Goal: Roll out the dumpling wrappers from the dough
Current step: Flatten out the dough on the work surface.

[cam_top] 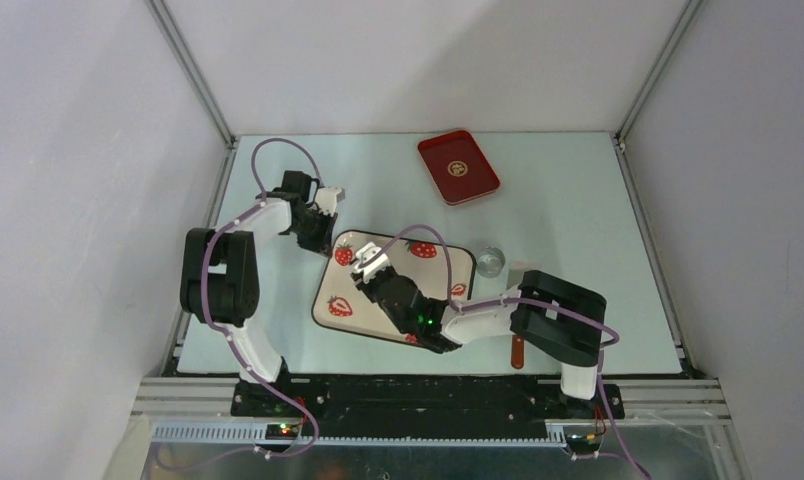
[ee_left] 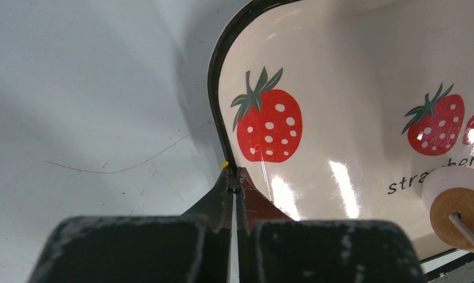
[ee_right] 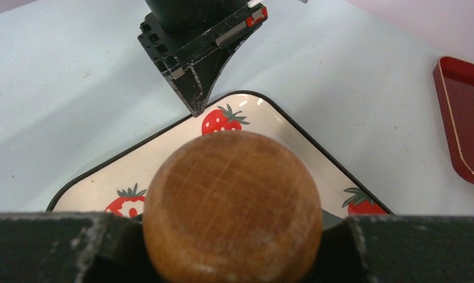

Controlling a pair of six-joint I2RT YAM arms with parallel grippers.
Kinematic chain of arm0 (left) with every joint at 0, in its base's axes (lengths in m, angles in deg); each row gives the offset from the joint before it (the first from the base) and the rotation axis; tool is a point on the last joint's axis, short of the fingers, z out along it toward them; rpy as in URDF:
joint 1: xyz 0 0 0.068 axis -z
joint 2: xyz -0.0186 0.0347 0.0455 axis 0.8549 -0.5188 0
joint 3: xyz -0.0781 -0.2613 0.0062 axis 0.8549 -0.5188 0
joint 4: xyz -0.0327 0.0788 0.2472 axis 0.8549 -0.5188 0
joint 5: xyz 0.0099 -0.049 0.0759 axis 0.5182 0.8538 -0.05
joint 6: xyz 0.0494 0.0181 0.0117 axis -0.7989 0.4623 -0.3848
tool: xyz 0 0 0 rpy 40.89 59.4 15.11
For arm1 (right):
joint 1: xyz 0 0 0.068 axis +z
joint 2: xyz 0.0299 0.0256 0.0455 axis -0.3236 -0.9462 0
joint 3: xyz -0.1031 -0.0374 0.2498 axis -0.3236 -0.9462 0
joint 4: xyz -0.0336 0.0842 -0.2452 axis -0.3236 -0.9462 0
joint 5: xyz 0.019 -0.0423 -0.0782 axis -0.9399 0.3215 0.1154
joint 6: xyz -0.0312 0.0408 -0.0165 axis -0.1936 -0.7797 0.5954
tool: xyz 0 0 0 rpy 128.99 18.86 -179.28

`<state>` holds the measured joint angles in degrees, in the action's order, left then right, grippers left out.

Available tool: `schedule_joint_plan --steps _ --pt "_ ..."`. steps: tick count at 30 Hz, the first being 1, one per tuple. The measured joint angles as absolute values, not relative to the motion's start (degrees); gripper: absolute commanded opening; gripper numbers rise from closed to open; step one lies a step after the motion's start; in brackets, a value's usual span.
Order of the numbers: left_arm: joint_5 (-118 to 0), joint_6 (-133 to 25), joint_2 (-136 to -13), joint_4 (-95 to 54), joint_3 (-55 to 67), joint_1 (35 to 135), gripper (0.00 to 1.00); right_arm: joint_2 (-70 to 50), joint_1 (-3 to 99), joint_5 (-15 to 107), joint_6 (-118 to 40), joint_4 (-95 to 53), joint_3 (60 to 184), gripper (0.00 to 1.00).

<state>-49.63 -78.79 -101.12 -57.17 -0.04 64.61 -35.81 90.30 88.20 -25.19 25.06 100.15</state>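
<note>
Two trays on the bench (cam_top: 578,220): a strawberry-print tray (cam_top: 443,272) in the middle, a red tray (cam_top: 459,166) farther back and well apart. Just beside the strawberry-print tray's right edge, a small silvery cup (cam_top: 490,261). Left end effector (ee_left: 234,175): closed, tips pinching the black rim at the tray's far-left corner. Right end effector (cam_top: 368,268): partly open, clamped around a wooden rolling pin (ee_right: 231,206), low over the strawberry-print tray, the pin's rounded end filling the gap between the fingers. Whereabouts of dough and dumpling wrappers: cannot tell; not made out in any view.
</note>
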Motion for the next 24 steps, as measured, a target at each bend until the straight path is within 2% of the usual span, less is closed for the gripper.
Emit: schedule_joint_plan --steps 24 --pt "-49.60 -78.79 -101.12 -57.20 -0.06 64.64 0.00 -37.16 85.67 85.88 -32.41 15.70 104.11 0.00"
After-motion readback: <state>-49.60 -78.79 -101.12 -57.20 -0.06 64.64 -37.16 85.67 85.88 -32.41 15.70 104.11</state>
